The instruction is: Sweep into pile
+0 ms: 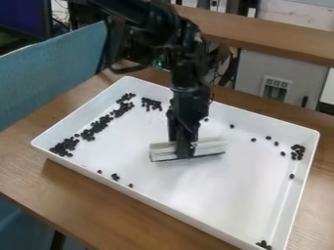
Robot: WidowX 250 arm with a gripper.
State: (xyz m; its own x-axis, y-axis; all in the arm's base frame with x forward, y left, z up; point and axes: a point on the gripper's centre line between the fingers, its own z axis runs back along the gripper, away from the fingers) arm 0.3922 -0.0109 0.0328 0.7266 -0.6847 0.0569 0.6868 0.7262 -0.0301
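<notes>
Gripper closed on the pale sweeper, mid-tray; you can't tell here whether its lower edge touches the floor of the white tray. Dark pieces: long band by the view's left wall, small group near the far wall, cluster at right, a few in the near corner, strays between. Step, as judged: gathering; no single pile formed. Suggest you set the blade behind the right cluster, edge flat and level, then push slowly toward the band. Use short strokes; pressing hard may scatter pieces or shift the tray.
</notes>
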